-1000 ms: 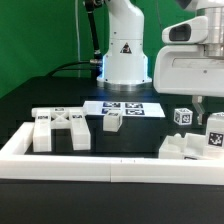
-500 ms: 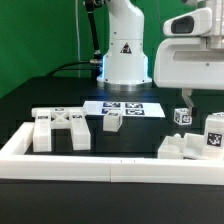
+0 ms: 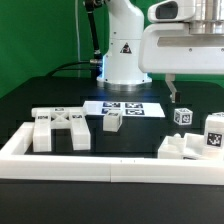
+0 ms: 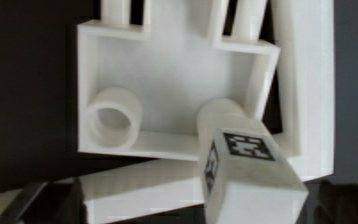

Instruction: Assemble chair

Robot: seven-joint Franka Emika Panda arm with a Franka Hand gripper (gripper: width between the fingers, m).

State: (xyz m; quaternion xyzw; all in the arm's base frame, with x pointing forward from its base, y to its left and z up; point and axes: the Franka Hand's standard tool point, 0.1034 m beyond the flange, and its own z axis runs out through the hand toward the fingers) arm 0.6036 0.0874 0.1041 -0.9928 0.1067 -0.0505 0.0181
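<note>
One dark finger (image 3: 172,88) is all the exterior view gives us of the gripper (image 3: 176,90). It hangs in the air under the big white hand, touching nothing. Jaws apart or together? Apart. Nothing shows in its grip.

Just below that finger, a touch to the exterior view's right, a tagged cube (image 3: 183,116) sits on the black table (image 3: 60,95). Further right, a tall tagged block (image 3: 214,135) stands upright at the frame's edge. A low white piece (image 3: 178,148) lies just beside it.

The wrist view looks down on a slotted panel (image 4: 158,70) with a round hole (image 4: 114,117). A tagged bar (image 4: 247,165) stands upright in its corner.

So the chair is loose parts, spread around, but for the bar set in that panel. Over on the exterior view's left, a cluster of chair pieces (image 3: 60,128) lies packed together. A small block (image 3: 112,121) stands at the front edge of the marker board (image 3: 140,108). The border rail (image 3: 100,165) runs along the front, and the arm's base (image 3: 125,55) stands behind.
</note>
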